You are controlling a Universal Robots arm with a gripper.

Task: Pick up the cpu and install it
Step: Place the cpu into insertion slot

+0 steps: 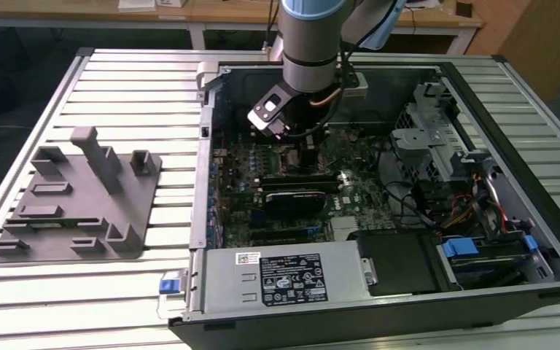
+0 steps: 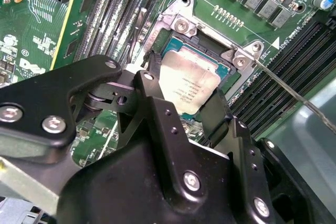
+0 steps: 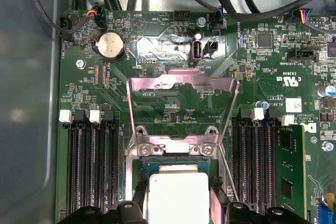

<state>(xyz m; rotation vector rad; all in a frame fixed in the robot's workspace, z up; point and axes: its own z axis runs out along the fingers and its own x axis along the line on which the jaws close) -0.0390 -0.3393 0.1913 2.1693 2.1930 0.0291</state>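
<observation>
1. Claw (image 2: 185, 92): part open. Its two black fingers (image 2: 155, 103) press on opposite edges of the cpu (image 2: 188, 82) and grip it.
2. The cpu: held between the fingers with its silver top facing up, directly over the socket. Whether it is fully seated cannot be told.
3. Socket frame (image 2: 181, 24): a metal surround with screws at its corners, immediately beneath and around the claw.
4. Cover plate (image 3: 181, 83): raised open just beyond the claw. A thin wire lever (image 2: 294, 92) runs away from one corner of the frame, beside the claw.
5. Memory slots (image 3: 86, 169): long dark rows flanking the claw on both sides. A green memory stick (image 3: 286, 174) stands in a slot on one side.
6. Round battery (image 3: 111, 44): farther out than the raised plate, on the green circuit board (image 3: 157, 108).
7. Arm (image 1: 309, 44): stands over the open computer case (image 1: 513, 109), with the claw inside it above the board. The labelled power supply box (image 1: 280, 281) lies at the end of the case well apart from the claw.
8. Grey tray (image 1: 76, 197): has upright posts and rests on the slatted counter (image 1: 134, 87). It is outside the case, well apart from the claw, toward the exterior view's left.
</observation>
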